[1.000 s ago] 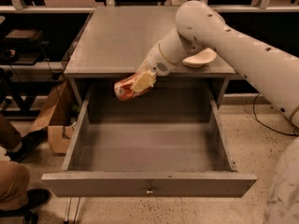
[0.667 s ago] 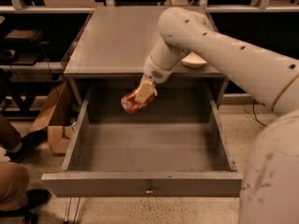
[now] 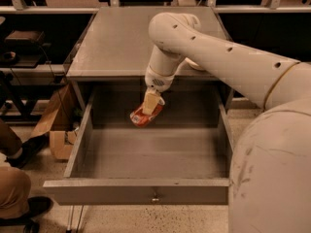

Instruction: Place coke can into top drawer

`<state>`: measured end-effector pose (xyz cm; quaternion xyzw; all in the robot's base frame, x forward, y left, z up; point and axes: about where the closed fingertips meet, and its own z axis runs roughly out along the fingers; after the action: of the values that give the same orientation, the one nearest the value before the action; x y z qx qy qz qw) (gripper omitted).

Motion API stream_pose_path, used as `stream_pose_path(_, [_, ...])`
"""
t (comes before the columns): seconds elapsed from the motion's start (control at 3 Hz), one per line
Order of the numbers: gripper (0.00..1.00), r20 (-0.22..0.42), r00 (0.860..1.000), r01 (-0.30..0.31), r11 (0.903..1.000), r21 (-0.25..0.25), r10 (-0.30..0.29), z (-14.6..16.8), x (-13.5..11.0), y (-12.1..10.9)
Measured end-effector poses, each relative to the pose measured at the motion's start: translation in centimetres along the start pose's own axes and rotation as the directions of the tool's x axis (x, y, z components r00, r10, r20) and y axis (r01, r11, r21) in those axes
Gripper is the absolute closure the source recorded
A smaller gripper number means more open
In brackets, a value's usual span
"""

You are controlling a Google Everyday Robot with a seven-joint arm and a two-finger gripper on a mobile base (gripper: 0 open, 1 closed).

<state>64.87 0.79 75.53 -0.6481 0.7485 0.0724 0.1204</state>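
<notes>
The coke can (image 3: 141, 118), red-orange with whitish marks, hangs tilted in my gripper (image 3: 150, 106), whose fingers are shut on it. It is above the inside of the open top drawer (image 3: 136, 191), near the drawer's back middle, clear of the floor of the drawer. The drawer is pulled far out, grey, with a small metal knob (image 3: 155, 197) on its front panel. My white arm reaches down from the right and fills the lower right of the view.
The grey cabinet top (image 3: 126, 38) lies behind the drawer. A cream bowl (image 3: 193, 65) sits on it, mostly hidden behind my arm. A cardboard box (image 3: 57, 130) and a person's legs and shoes (image 3: 14, 178) are on the floor at left.
My gripper with the can has moved down and towards the front, from the level of the cabinet edge into the open drawer space. The arm has swung closer to the camera.
</notes>
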Motion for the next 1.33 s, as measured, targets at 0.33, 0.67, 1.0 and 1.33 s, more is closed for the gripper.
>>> stream_pose_path(0.33, [1.00,-0.019,1.000,-0.012,0.9998,0.014,0.013,0.3,0.9,0.5])
stream_pose_path(0.67, [1.00,-0.048,0.997,-0.055,0.9982,0.026,0.056,0.8,2.9,1.7])
stream_pose_path(1.0, [1.00,-0.099,0.991,-0.087,0.9958,0.029,0.089,1.6,4.6,2.9])
stream_pose_path(1.33, [0.74,-0.126,0.988,-0.094,0.9956,0.005,0.094,3.0,5.7,3.9])
